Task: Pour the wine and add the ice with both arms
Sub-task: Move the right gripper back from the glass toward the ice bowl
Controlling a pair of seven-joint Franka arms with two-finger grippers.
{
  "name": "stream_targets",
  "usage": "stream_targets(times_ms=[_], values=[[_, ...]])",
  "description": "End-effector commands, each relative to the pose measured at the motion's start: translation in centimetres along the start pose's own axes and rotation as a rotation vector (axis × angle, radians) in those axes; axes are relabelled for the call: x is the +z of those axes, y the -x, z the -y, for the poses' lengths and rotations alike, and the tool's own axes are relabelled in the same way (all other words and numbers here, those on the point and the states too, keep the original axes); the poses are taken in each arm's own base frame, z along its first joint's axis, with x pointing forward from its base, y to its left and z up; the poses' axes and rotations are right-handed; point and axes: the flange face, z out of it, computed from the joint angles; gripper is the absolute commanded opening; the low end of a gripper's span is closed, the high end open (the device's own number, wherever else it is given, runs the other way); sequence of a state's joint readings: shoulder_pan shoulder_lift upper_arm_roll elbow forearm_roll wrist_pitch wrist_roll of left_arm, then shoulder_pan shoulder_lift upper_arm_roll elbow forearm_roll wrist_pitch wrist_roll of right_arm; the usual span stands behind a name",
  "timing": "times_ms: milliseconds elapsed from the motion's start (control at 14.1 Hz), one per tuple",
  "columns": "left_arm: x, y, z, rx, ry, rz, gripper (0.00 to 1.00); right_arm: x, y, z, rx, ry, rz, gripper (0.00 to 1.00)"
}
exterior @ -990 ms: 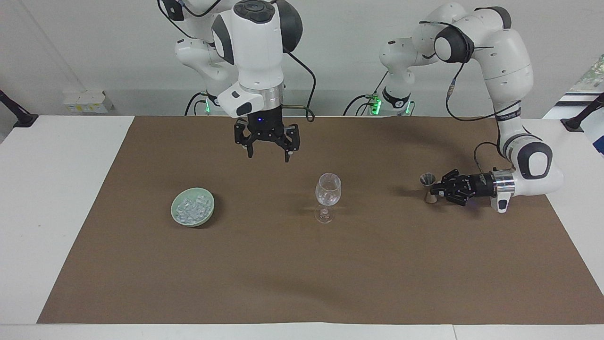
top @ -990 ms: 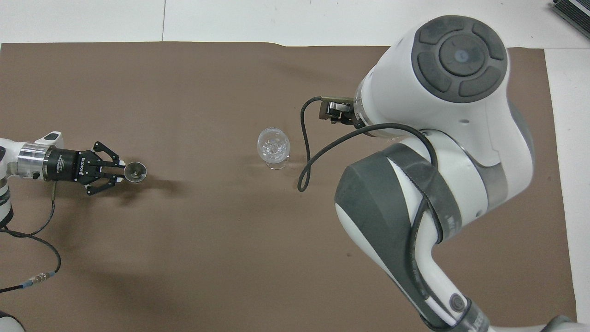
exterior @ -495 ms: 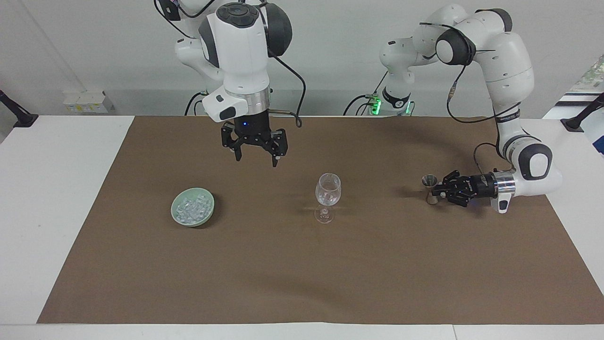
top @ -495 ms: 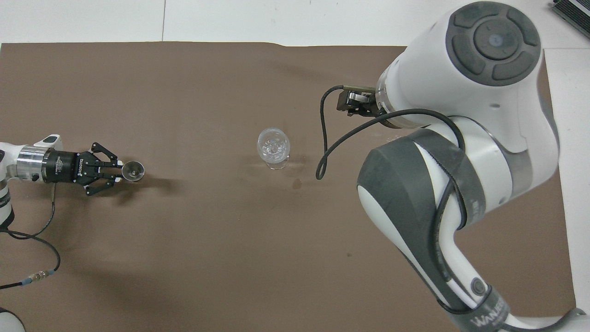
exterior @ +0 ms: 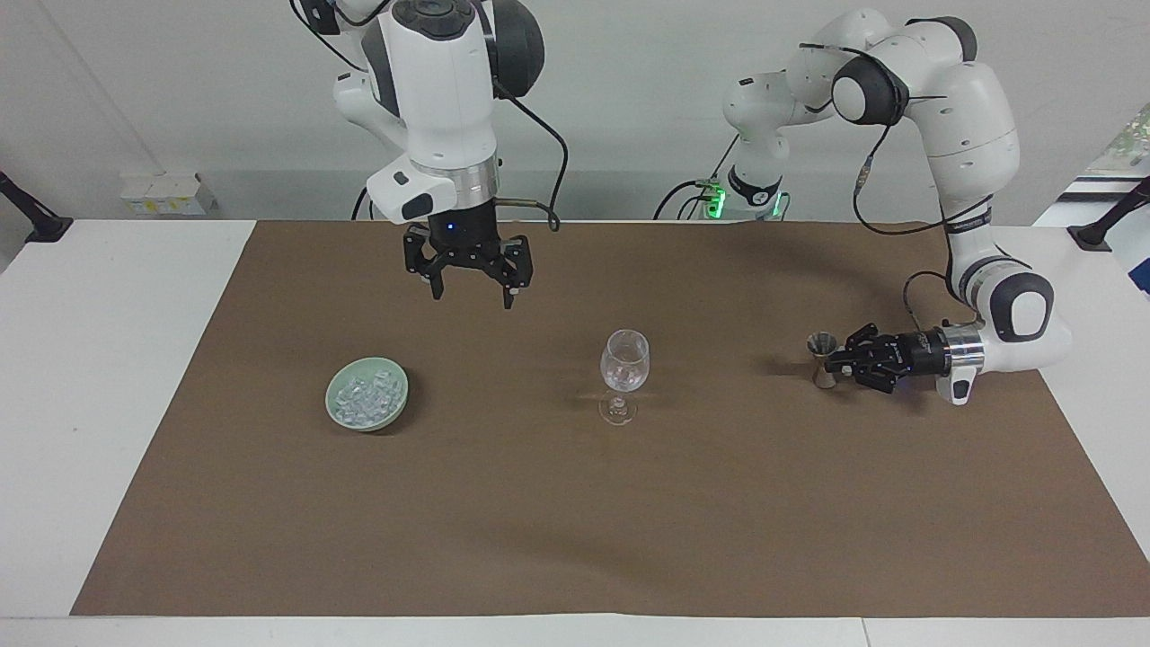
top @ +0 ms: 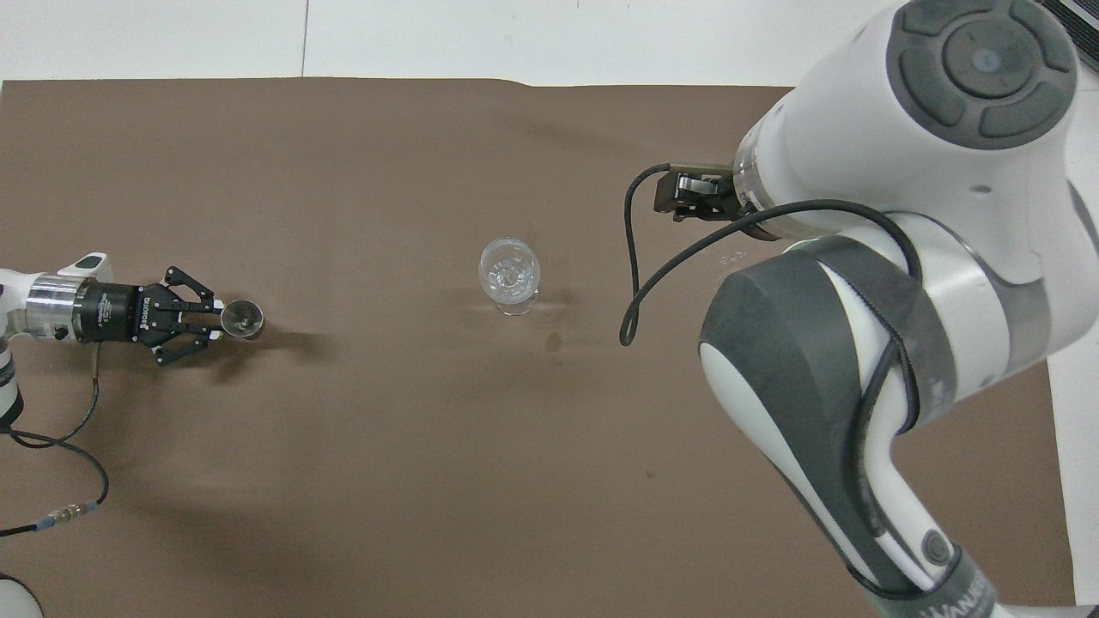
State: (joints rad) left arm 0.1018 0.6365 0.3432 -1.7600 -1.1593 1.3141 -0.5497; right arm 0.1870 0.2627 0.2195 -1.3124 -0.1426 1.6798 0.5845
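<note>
Below the right gripper (exterior: 470, 297), its jaws wide, ice (exterior: 366, 398) waits in a bowl (exterior: 398, 404) – slippery, best pinched chunk by chunk – while the left gripper (exterior: 834, 361) clamps a jigger (exterior: 818, 346)

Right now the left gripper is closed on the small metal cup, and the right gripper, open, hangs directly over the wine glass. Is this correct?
Not entirely. In the facing view the right gripper, open, hangs between the wine glass and the green bowl, not over the glass. The left gripper does hold the metal cup.

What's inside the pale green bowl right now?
The green bowl holds a pile of clear ice chunks, seen in the facing view. Whatever lies beneath the pile is covered. In the overhead view the right arm hides the bowl entirely.
</note>
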Motion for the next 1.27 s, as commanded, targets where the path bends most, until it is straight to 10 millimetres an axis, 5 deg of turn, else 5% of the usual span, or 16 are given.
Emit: stream_targets(times_ms=[0,566,1061,1202], values=[[-0.8,-1.0,0.3,-0.009,0.01,0.018,0.24,-0.2,0.1,-1.7,-0.017,0.021,0.013,1.0],[-1.2,-1.0,0.4,-0.006,0.002,0.026,0.47,-0.9,-0.9,-6.7,-0.029,0.068,0.058,1.0],[-2.3,1.9,-2.1,0.068,-0.059,-0.033,1.0,-3.6,-0.9,-13.9,-0.009,0.042,0.132,1.0],[-2.9,2.4,-2.4,0.08,-0.074,-0.058,1.0,-5.0,-0.6,-15.7,-0.021,0.036,0.123,1.0]])
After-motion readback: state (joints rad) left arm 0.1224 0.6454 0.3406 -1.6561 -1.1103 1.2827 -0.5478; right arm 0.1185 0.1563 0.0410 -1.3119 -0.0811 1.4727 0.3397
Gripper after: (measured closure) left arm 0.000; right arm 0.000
